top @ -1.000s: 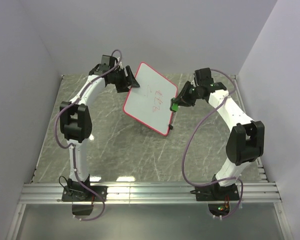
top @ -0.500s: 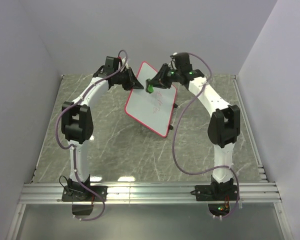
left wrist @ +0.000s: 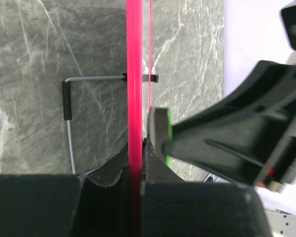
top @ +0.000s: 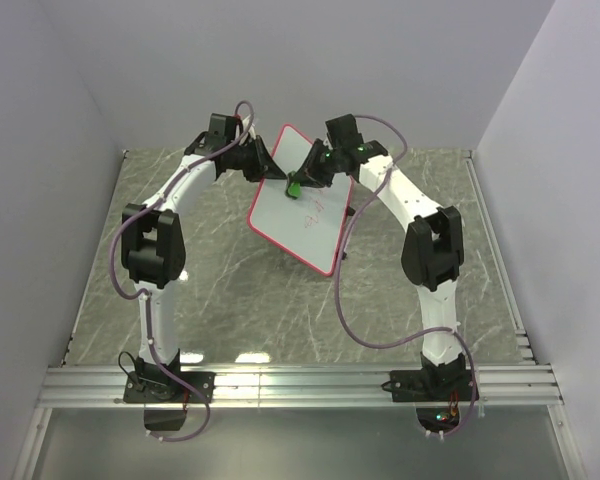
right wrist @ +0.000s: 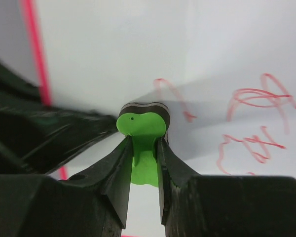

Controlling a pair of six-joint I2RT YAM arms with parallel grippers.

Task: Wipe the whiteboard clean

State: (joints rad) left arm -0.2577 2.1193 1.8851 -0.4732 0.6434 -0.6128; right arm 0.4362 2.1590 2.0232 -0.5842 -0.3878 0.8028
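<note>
The whiteboard (top: pixel 302 218) stands tilted on the bench (top: pixel 210 290), near the middle of its far edge, propped on a wire stand (left wrist: pixel 68 98). The left hand (top: pixel 270 168) is clamped tight on the board's red rim at the upper left edge. The right hand (top: pixel 298 182) is closed on a green eraser (right wrist: pixel 140 132), whose dark pad presses against the white face just beside the left hand.

The nearest risk is a collision. The eraser sits so close to the left hand's fingers (left wrist: pixel 113 170) that another stroke toward that edge could knock them or jam the pad against them. The board is held only by its thin rim, so a hard push from the eraser may twist it in the grip, or tip it on its stand. There is also a risk of an incomplete wipe, because the red scribbles (right wrist: pixel 259 123) lie off to one side of the pad and are not yet touched.

A second ago the left hand stood open beside the board's upper edge; it has since shut on the rim. The right arm was then out at the board's right edge with the eraser. It has swung across the face to the upper left. Seen from above, the red marks look much the same as they did. The board itself has stayed roughly in the same place.
</note>
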